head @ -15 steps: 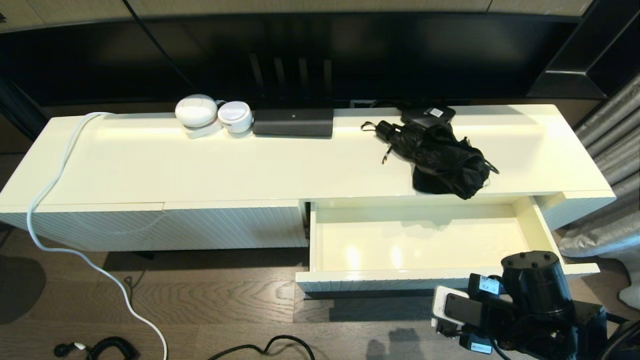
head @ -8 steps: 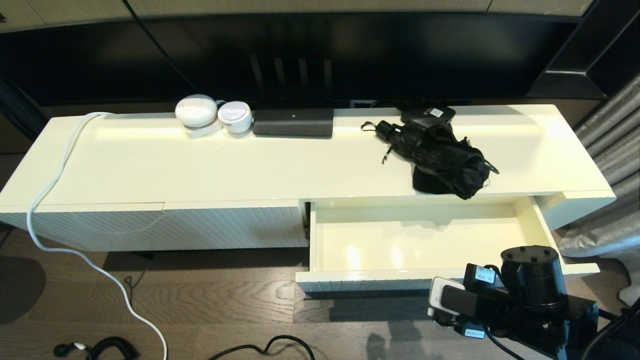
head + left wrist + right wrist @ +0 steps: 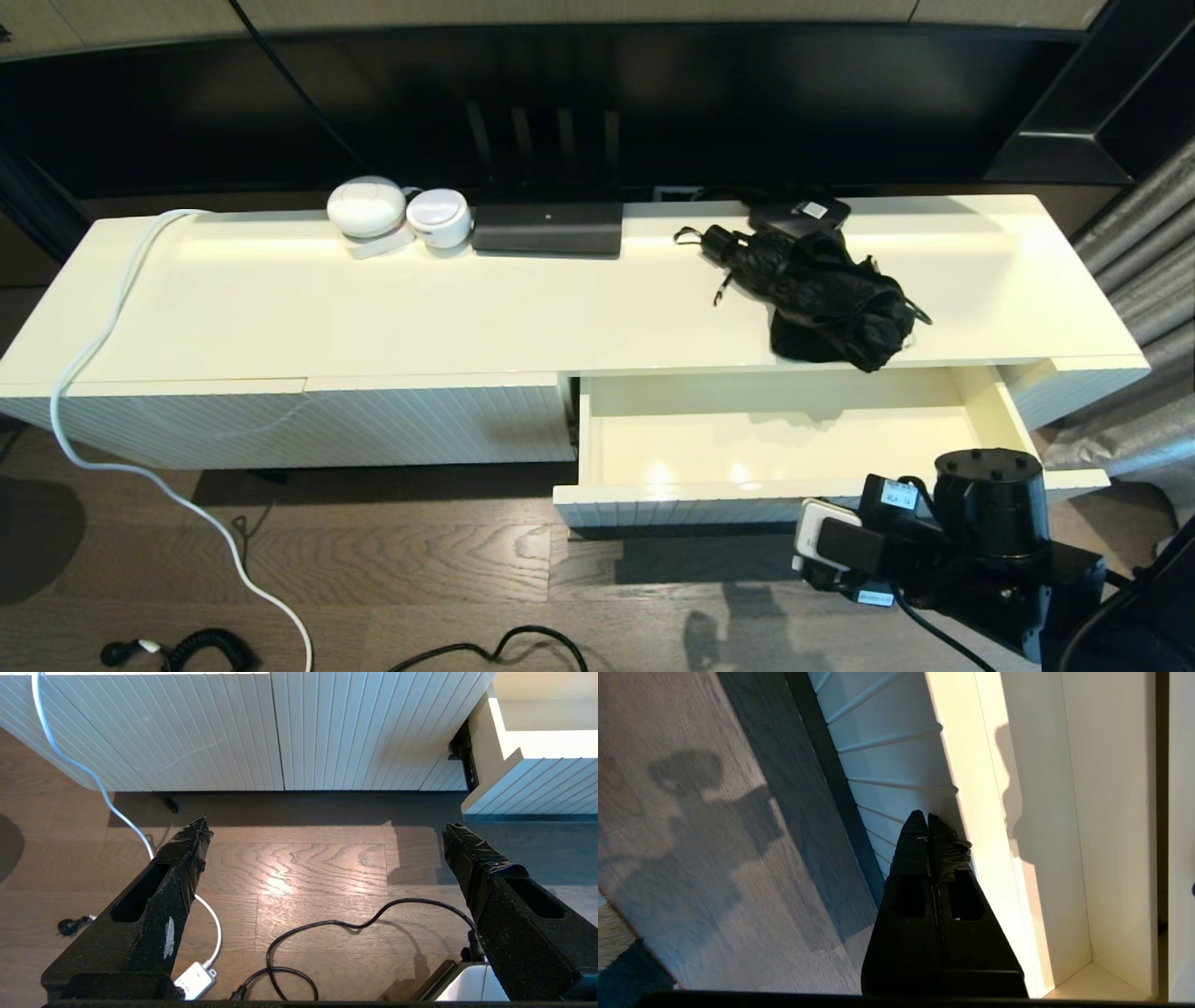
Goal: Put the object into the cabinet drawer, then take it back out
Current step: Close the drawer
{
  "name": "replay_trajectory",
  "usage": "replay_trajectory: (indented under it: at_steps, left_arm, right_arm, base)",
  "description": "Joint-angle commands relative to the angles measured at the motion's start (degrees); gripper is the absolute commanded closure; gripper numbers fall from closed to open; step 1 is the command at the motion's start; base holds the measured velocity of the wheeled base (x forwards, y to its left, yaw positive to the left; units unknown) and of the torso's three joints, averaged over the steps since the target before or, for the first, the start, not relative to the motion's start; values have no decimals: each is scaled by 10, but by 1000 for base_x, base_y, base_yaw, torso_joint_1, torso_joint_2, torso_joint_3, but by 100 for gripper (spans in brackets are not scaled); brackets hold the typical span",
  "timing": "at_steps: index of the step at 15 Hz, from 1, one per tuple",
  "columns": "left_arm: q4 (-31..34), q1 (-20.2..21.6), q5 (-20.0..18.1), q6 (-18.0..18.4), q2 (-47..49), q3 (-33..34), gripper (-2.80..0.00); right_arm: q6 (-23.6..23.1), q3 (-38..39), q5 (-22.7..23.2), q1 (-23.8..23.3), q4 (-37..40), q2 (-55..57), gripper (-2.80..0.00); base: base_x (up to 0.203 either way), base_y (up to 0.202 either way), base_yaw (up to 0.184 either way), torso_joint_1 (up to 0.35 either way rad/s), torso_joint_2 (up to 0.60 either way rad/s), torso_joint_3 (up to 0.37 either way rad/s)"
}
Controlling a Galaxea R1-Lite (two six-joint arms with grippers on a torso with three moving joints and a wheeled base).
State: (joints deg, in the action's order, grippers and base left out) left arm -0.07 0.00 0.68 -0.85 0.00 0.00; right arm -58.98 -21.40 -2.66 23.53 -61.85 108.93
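The cabinet drawer (image 3: 672,511) stands pulled out on the cabinet's right half, its cream inside bare. A folded black umbrella (image 3: 826,299) lies on the cabinet top just behind it, free of both grippers. My right arm's wrist (image 3: 990,513) hangs over the drawer's front right end. In the right wrist view my right gripper (image 3: 927,817) is shut, holding nothing, its tips against the ribbed drawer front (image 3: 887,760). My left gripper (image 3: 327,830) is open and holds nothing above the wooden floor, left of the drawer's corner (image 3: 537,793).
Two white round devices (image 3: 366,207) and a black box (image 3: 547,229) sit at the back of the cabinet top. A white cable (image 3: 89,355) drapes over the left end onto the floor. A black cable (image 3: 336,926) loops on the floor. Grey curtains (image 3: 1148,243) hang at the right.
The drawer has slid part of the way in, and my right arm has moved forward with its front. The umbrella has not moved.
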Motion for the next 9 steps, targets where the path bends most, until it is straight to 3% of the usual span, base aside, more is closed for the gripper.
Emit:
replay_trajectory:
  at_steps: [1,9]
  left_arm:
    - [0,0,0,0,0,0,-280]
    - [0,1,0,0,0,0,-280]
  right_arm:
    - [-3,-9,0,0,-5,12,0]
    - [-26,-53,4,-21,-41,49,0]
  base:
    - [0,0,0,0,0,0]
    - [0,0,0,0,0,0]
